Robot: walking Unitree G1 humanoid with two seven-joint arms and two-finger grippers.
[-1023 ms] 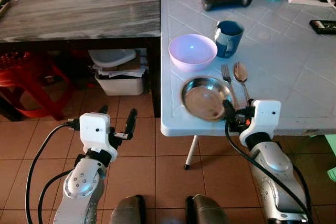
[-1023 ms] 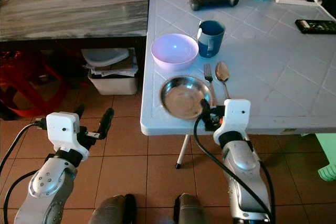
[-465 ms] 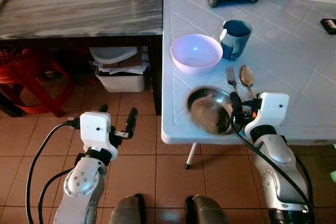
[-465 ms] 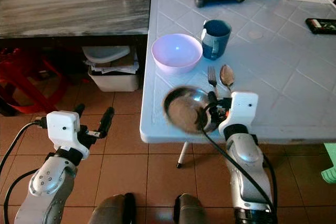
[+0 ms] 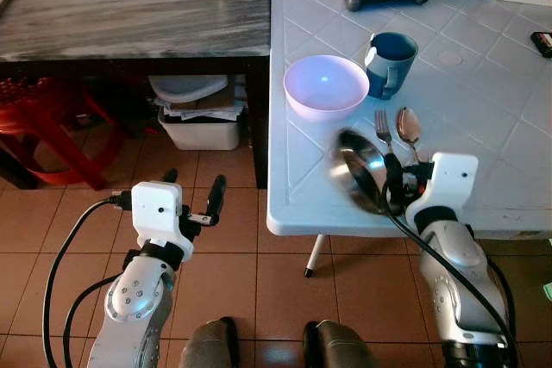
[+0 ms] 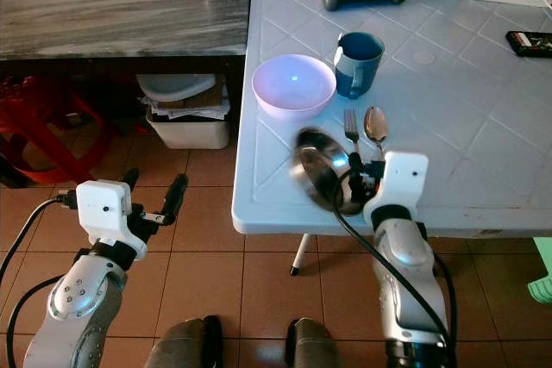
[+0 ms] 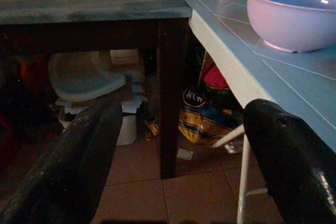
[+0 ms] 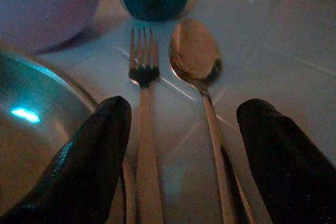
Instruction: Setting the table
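Bowl [image 5: 326,85], mug [image 5: 388,64], fork [image 5: 385,130] and spoon [image 5: 407,128] are laid; my right hand [image 5: 398,189], fingers wide, tips the steel plate [image 5: 362,171] at the bench's [image 5: 483,109] near edge, unsettled.

Steel plate [image 5: 362,180] tipped up steeply on edge near table's front edge, blurred, seemingly against right gripper's finger. Fork [image 5: 383,131] and spoon [image 5: 407,127] lie flat side by side at its 1 o'clock, heads pointing away. Lilac bowl [image 5: 325,85] upright at plate's 11 o'clock; blue mug [image 5: 389,64] upright just beside bowl at 2 o'clock.
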